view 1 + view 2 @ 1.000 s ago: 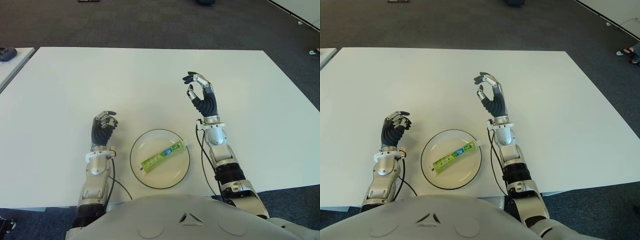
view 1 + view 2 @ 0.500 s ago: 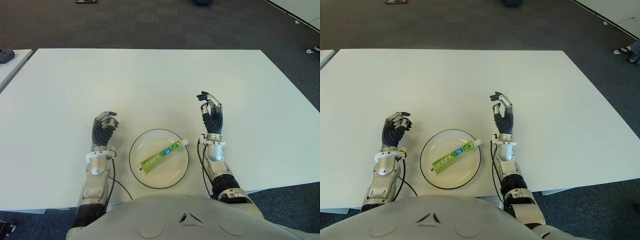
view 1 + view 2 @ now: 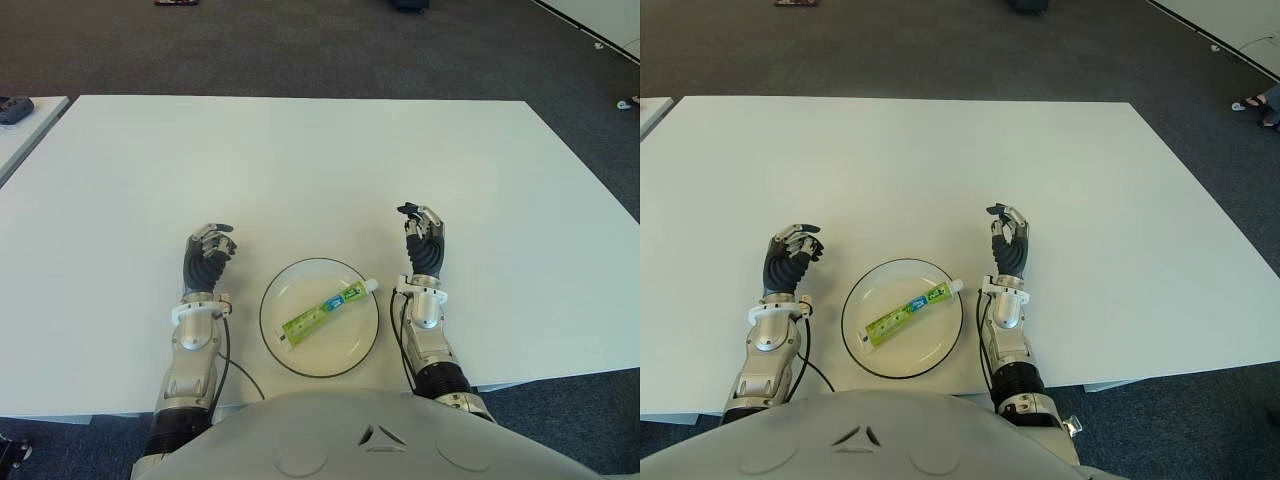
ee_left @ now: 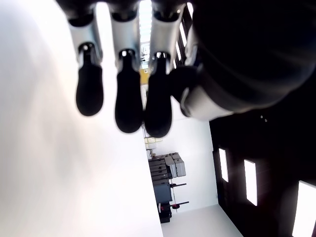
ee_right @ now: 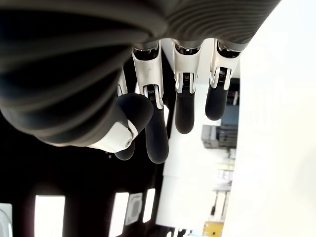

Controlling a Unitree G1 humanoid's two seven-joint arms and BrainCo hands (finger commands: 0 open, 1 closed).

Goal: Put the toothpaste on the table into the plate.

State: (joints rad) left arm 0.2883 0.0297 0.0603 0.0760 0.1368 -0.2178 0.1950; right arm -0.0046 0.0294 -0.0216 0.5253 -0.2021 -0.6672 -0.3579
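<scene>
The toothpaste (image 3: 321, 311) is lying inside the plate (image 3: 276, 348), slanted, with its white cap end poking over the rim on the right side; the plate is sitting on the white table (image 3: 300, 170), near the front edge, between the two hands; both are seen in the same spots as one second ago.

The right hand (image 3: 423, 246) is being held just to the right of the plate, near the cap end of the tube but not touching it; a second ago it was seen farther out over the table, raised and spread wider; half a second ago it was already pulled in close, and now it is drawn back a little more toward the body; its fingers (image 5: 183, 106) are being kept loosely bent and a bit apart, and nothing is being held in them.

The left hand (image 3: 205, 258) is shown to the left of the plate, where it was seen before; its fingers (image 4: 128, 96) are hanging loosely bent, side by side, and nothing is being held by them either.
</scene>
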